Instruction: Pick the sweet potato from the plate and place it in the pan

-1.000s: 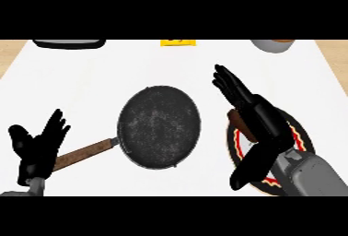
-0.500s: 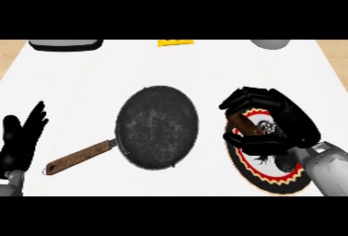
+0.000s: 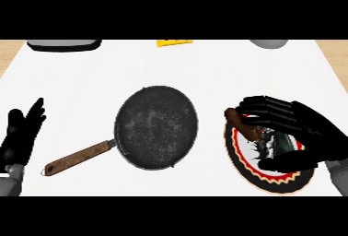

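Two black hands come up from the lower edge, one at each side of a white counter [image 3: 204, 69]. Much of the sweet potato [image 3: 243, 124] is covered: the right hand [image 3: 299, 133] curls over it, fingers [image 3: 268, 108] wrapped across its top and thumb [image 3: 289, 161] closing from below, so only its brown left end and part of its flank show, poking out past the fingertips. It lies at the upper left part of the plate [image 3: 268, 182], over the rim, and I cannot tell whether it rests on the plate or is already raised off it. That plate is itself half hidden by the hand; what shows is a dark rim with a red and cream zigzag border and a patch of a dark printed centre. The left hand [image 3: 24, 133] rests open near the left edge, fingers straight and pointing up, well apart from everything.

Between the hands lies the black pan [image 3: 156, 126], round and speckled, just beside the plate, its brown handle [image 3: 75, 159] slanting toward the lower left.

Along the far edge three things are cut off by the view's limit: a dark tray-like object [image 3: 65, 44] at left, a yellow scrap [image 3: 174, 42] in the middle, a grey vessel [image 3: 268, 44] at right. Pale wood [image 3: 336, 50] shows past the counter's corners
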Tool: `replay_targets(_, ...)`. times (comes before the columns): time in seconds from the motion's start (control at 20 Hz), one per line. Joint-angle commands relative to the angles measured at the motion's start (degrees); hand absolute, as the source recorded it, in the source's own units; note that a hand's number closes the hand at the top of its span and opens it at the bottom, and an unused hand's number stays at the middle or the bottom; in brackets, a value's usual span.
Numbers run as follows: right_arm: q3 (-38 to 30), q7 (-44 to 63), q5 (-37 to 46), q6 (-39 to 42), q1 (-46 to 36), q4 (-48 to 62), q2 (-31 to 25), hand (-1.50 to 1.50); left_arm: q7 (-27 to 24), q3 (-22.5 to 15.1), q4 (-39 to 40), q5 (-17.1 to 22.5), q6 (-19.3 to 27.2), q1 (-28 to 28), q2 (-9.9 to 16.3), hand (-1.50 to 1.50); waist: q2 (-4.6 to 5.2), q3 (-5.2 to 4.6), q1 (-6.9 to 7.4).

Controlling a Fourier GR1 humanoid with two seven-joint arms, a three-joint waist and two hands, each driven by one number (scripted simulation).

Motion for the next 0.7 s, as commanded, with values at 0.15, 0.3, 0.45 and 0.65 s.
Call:
replay_targets(0.15,3.8,17.1,18.5,-0.5,-2.9,-10.1,-8.9,-1.5,-0.8,0.1,-0.5,-0.5,-0.1,2.1,-0.3,0.0,-0.74,-0.21,-0.11)
replay_targets(0.3,8.2,26.8,27.0,3.5,-5.3,-14.7,-10.9,-1.5,0.5,0.7,1.0,-0.1,-0.5,-0.3,-0.4,0.0,-0.81,-0.33,-0.51)
replay_targets(0.45,12.4,37.0,33.7,9.0,-8.5,-16.8,-8.8,-1.5,0.6,-0.6,0.3,-1.3,-0.4,-0.8,-1.2,0.0,-0.36,-0.21,0.57)
replay_targets(0.65,20.2,48.8,43.3,17.5,-11.4,-19.1,-4.2,-1.5,-0.5,-0.4,1.6,-1.8,-0.4,-1.1,-1.8,0.0,-0.17,-0.22,1.26)
